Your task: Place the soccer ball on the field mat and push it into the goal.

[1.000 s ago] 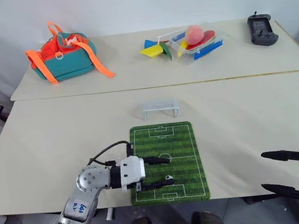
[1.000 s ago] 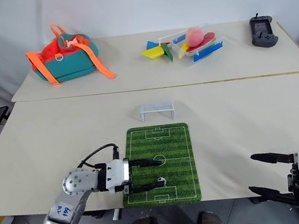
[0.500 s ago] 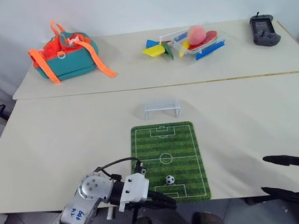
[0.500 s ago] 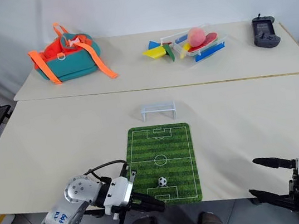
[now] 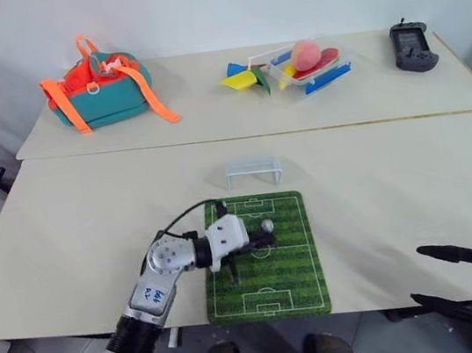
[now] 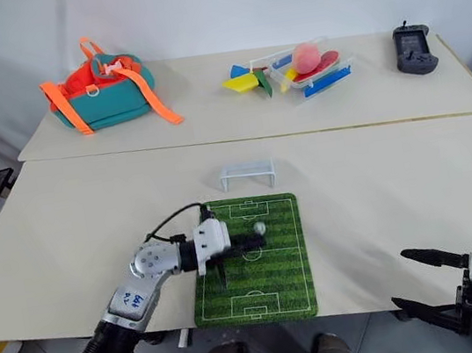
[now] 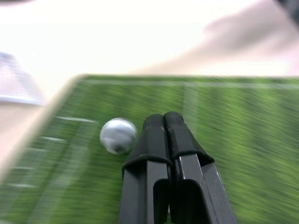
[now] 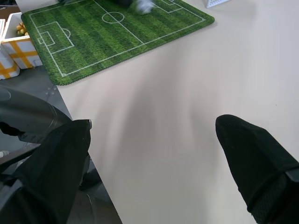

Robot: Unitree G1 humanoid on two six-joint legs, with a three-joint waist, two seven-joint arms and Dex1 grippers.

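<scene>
The green field mat (image 5: 295, 265) lies near the table's front edge. The small soccer ball (image 5: 267, 224) is rolling on the mat's far half, blurred in the left wrist view (image 7: 117, 135). My left gripper (image 5: 260, 242) is shut with nothing in it, low over the centre circle, its tips just behind and beside the ball. The pale goal (image 5: 253, 171) stands on the table just beyond the mat's far end, with nothing inside it. My right gripper (image 5: 418, 274) hangs open off the table's front right edge, its fingers (image 8: 252, 154) wide apart.
A teal and orange bag (image 5: 103, 90) sits at the back left. At the back centre is a clear tray (image 5: 313, 67) with a pink ball and coloured pieces, and at the back right a black controller (image 5: 415, 47). A seam (image 5: 344, 125) joins two tables.
My left gripper, open around the ball a second ago, drew back to the mat's near edge and shut, then swept forward to the centre. The ball rolled from the near half toward the goal.
</scene>
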